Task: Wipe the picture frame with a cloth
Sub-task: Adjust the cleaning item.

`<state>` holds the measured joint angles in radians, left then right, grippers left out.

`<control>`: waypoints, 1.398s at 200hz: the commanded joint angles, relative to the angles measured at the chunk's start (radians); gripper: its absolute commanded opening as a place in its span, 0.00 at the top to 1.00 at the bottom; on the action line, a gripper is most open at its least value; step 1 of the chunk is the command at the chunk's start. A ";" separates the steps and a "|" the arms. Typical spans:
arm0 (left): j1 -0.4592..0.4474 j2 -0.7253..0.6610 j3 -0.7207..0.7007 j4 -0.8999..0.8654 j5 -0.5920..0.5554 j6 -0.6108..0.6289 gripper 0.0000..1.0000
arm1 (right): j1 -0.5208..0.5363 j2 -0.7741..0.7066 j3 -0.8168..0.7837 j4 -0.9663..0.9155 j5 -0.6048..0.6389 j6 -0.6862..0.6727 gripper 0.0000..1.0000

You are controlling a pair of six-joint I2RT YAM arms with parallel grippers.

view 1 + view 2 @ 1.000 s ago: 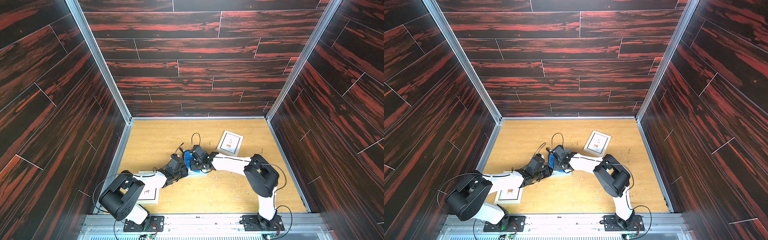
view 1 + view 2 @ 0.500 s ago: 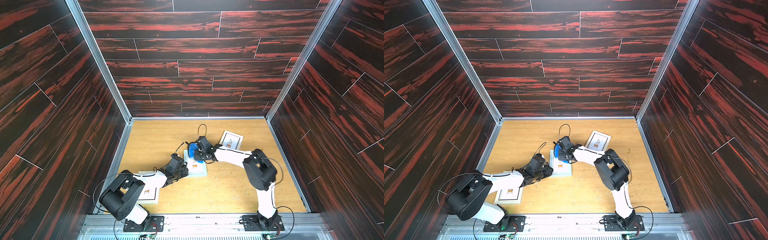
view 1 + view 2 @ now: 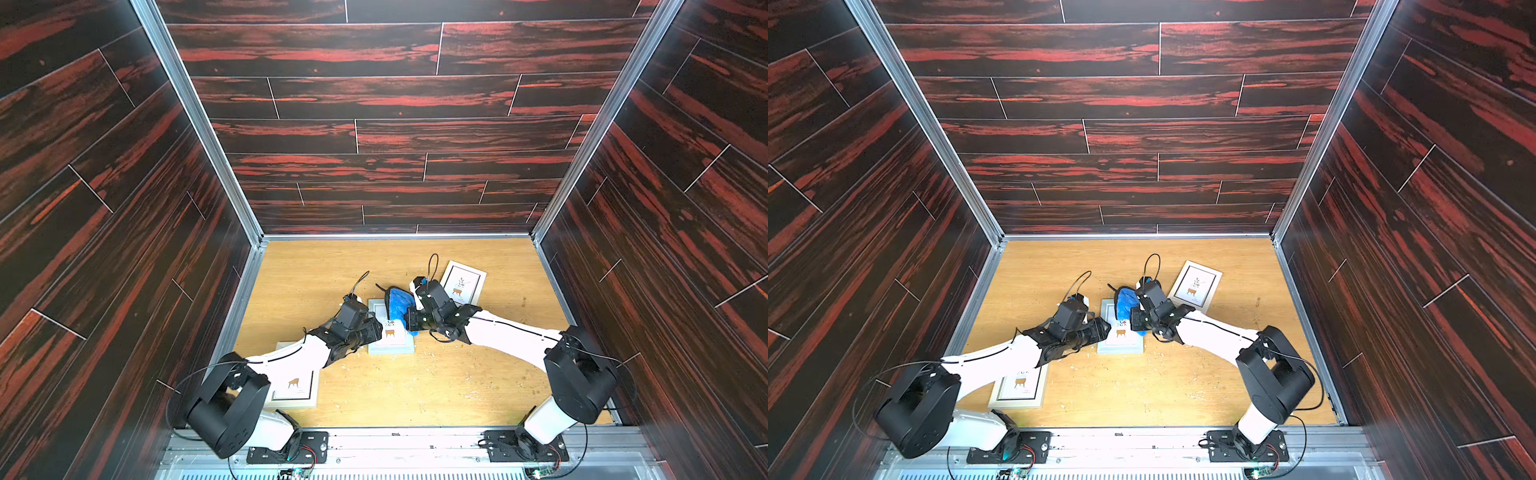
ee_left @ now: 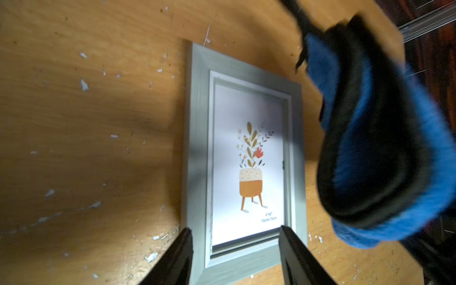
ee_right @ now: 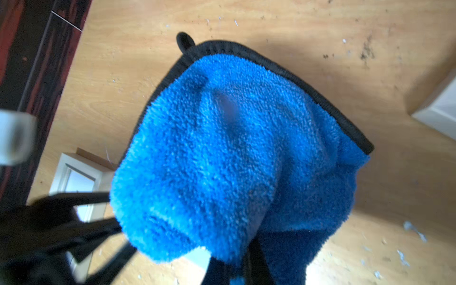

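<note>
The cloth (image 5: pixel 222 153) hides the tips of the right claw (image 5: pixel 237 269) in its wrist view.

Pic frame (image 4: pixel 247 158) insert: "10cm x 15cm".

Twin white-and-black arms, identical build.
Left arm (image 3: pixel 286 358) and right arm (image 3: pixel 507 336): white link shells with thin black seam lines, bulky black joint housings, black wrists, looping black cables (image 3: pixel 434 266), screwed black base plates (image 3: pixel 309 446); left tool (image 4: pixel 235 256) has flat black fingers.
</note>
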<state>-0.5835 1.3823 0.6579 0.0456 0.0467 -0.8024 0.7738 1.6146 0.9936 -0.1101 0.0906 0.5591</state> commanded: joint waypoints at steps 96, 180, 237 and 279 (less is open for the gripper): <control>-0.023 -0.273 -0.262 0.524 0.076 -0.013 0.23 | 0.068 -0.159 -0.194 0.378 -0.156 0.169 1.00; -0.024 -0.162 -0.250 0.682 0.140 -0.075 0.24 | 0.112 -0.140 -0.210 0.477 -0.180 0.175 1.00; -0.024 -0.149 -0.234 0.675 0.133 -0.075 0.61 | 0.126 -0.136 -0.205 0.456 -0.157 0.163 1.00; -0.014 -0.189 -0.235 0.583 0.022 -0.063 0.94 | 0.127 -0.166 -0.189 0.369 -0.093 0.130 0.73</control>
<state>-0.6125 1.2308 0.4095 0.7040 0.1650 -0.8837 0.8967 1.4807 0.7937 0.3088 -0.0525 0.7189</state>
